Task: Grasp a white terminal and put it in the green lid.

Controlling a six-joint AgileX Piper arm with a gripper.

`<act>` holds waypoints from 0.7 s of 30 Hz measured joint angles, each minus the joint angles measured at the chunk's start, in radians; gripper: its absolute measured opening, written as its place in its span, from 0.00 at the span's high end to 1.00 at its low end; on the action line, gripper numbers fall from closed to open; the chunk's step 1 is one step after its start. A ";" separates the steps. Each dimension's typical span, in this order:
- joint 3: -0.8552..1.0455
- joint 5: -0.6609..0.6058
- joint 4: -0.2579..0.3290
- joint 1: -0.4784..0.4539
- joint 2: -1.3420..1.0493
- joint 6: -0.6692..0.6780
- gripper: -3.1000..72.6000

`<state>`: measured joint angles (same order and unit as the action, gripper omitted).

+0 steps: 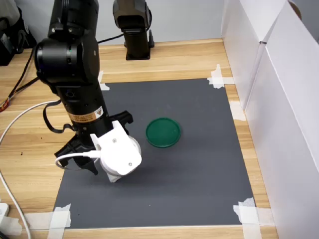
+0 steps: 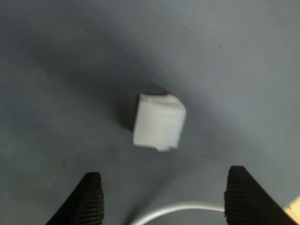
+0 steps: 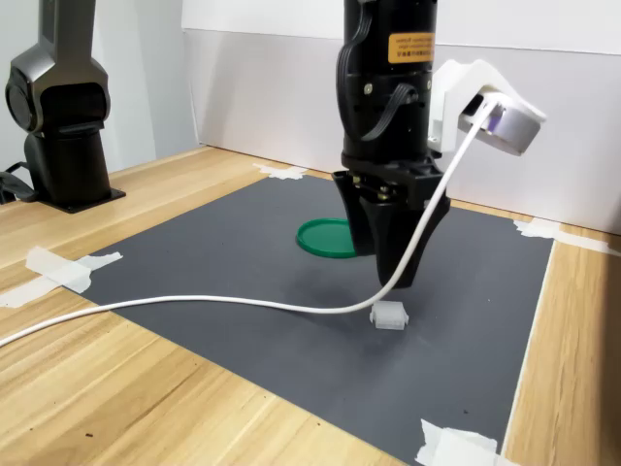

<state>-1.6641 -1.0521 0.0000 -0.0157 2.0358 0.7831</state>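
Item: claw (image 2: 161, 199), fingers spread wide and empty, poised directly above the white terminal (image 2: 158, 121) lying loose on the dark mat (image 1: 199, 174) so both pads can straddle it; green lid (image 1: 163, 132) sits empty nearby on the mat, awaiting delivery.
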 joint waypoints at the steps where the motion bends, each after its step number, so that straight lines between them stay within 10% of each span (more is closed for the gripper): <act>1: -0.001 0.002 0.000 0.000 0.004 -0.004 0.11; 21: -0.001 0.055 0.034 -0.008 0.087 -0.006 0.13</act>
<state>-1.6649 -0.9976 0.0343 -0.0242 2.1231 0.7770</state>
